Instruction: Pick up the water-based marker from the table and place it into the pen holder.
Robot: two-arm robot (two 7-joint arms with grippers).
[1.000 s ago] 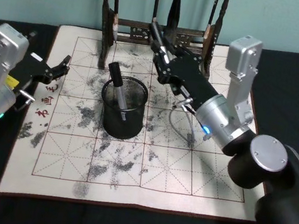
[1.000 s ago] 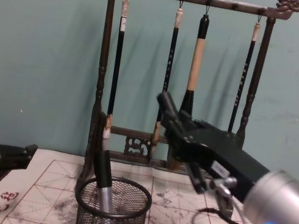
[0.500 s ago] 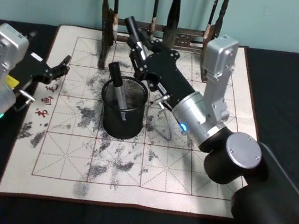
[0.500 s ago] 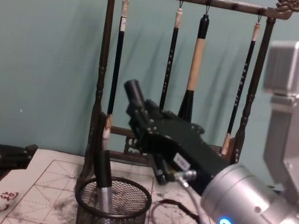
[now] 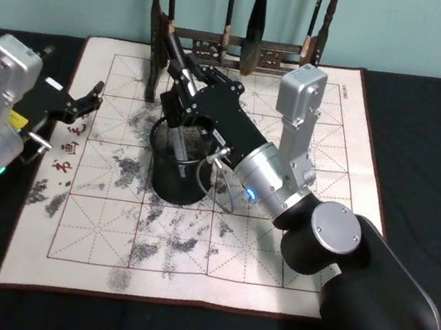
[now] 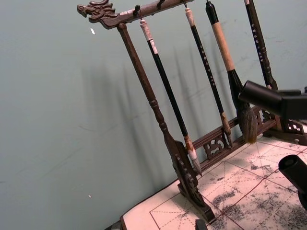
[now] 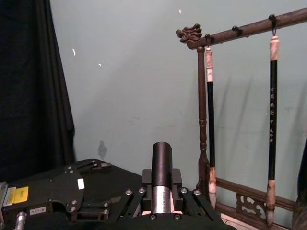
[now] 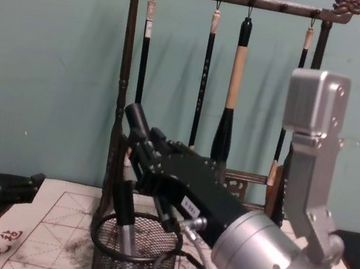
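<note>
Black-capped, silver-barrelled marker (image 8: 137,124) clamped in right hand (image 8: 145,144) above mesh pen holder (image 8: 134,255).

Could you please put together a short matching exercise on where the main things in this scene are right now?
Things:
1. right gripper
2. left gripper
3. pen holder
4. brush rack

Places or states:
A. stands at the back edge of the mat, hung with brushes
B. idle at the left side of the mat, apart from the cup
C. shut on a marker, above the cup's rim
D. stands on the mat with a marker already leaning inside

Pairs: 1-C, 2-B, 3-D, 4-A
</note>
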